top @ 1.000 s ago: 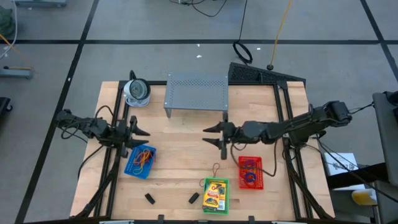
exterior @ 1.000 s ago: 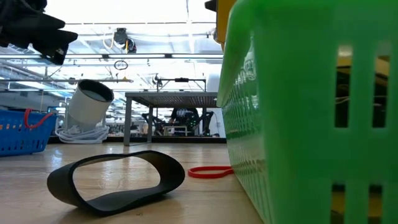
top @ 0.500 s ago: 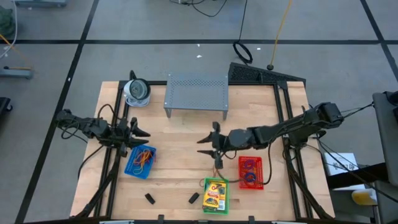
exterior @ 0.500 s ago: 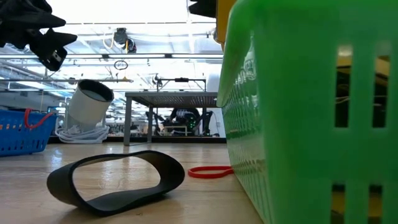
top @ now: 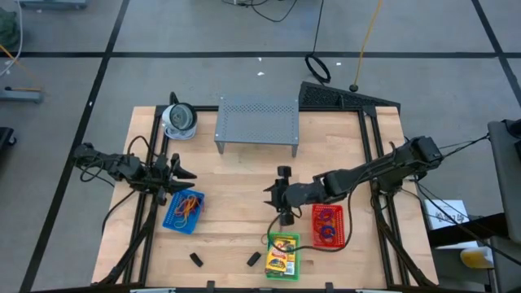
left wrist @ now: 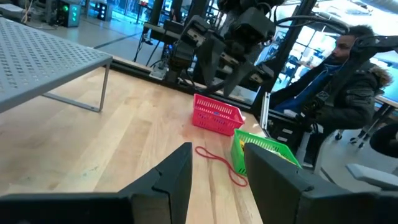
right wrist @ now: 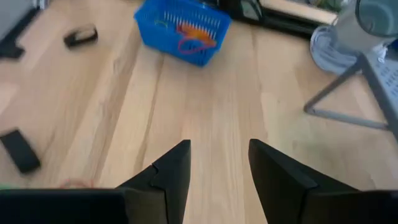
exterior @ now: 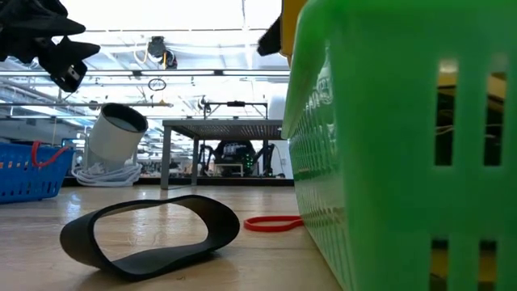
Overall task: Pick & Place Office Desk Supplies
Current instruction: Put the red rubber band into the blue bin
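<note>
1. Fingers of the right gripper [top: 278, 198] stand spread and empty above a red rubber-band loop [top: 283, 221] beside the green basket [top: 282, 255].
2. Likely reaching; next comes a descent onto the band.
3. Left gripper [top: 181, 175], spread, waits over the blue basket [top: 184, 211].

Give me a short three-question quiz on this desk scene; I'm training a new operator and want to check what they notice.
1. True or false: the right hand is closed on a rubber band.
2. Which basket holds the yellow crayon box? A) blue B) red C) green
3. Fill in: the two small black clips lie on the bare table between the blue basket and the ____ basket.

Key:
1. False: its fingers stand open and empty above the table, near the red band loop.
2. C
3. green
</note>
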Available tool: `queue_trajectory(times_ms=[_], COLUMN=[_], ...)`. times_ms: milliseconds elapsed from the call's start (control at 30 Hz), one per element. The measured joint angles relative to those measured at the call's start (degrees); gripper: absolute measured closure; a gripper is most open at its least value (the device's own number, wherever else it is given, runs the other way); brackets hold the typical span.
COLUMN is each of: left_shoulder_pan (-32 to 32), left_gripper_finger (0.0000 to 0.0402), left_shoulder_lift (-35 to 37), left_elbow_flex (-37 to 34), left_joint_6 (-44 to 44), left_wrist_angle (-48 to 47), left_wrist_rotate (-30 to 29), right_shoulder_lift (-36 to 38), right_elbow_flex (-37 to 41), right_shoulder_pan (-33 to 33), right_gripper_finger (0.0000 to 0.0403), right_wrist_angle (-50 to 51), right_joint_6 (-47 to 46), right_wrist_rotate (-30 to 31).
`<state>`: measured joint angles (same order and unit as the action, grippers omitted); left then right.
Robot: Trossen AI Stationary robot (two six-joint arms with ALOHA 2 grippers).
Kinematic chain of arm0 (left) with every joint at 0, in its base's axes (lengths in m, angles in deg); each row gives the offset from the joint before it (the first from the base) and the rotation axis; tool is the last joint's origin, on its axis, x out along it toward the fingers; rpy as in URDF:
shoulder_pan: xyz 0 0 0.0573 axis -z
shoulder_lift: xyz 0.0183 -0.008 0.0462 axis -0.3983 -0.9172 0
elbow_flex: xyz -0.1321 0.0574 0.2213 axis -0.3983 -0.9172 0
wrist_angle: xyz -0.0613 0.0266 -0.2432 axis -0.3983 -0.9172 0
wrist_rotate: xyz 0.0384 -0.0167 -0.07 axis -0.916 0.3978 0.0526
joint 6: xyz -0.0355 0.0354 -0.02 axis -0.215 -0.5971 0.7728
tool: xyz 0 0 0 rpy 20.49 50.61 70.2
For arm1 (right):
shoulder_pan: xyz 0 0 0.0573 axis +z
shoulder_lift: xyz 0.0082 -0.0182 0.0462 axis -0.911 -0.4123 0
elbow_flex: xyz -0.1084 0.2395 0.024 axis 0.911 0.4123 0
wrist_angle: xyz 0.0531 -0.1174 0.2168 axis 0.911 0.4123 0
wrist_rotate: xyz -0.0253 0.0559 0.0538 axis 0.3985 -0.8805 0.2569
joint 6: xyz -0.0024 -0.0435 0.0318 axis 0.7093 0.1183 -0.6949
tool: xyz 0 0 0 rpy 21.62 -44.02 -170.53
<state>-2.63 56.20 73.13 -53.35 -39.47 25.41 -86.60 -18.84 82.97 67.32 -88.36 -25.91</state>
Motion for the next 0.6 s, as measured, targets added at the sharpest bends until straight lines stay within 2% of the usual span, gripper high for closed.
queue_trajectory(times_ms=[100, 333, 433, 600], left_shoulder_pan=[0.0, 0.0, 0.0, 0.0], left_gripper_finger=[0.0247, 0.0247, 0.0247, 0.0247], left_shoulder_lift=[0.0, 0.0, 0.0, 0.0], left_elbow_flex=[0.0, 0.0, 0.0, 0.0], left_joint_6=[0.0, 0.0, 0.0, -0.1], left_wrist_angle=[0.0, 0.0, 0.0, -0.1], left_wrist_rotate=[0.0, 0.1, 0.1, 0.1], right_shoulder_lift=[-0.1, -6.5, -9.3, -12.0], right_elbow_flex=[-2.3, -10.8, -15.0, -17.1], right_shoulder_pan=[0.0, -0.1, 0.1, -1.1], right_gripper_finger=[0.0248, 0.0248, 0.0248, 0.0248], right_wrist_angle=[7.2, 17.6, 22.1, 27.0], right_joint_6=[-0.7, 0.3, 2.8, 4.9], right_wrist_rotate=[0.0, -1.1, -5.8, -19.7])
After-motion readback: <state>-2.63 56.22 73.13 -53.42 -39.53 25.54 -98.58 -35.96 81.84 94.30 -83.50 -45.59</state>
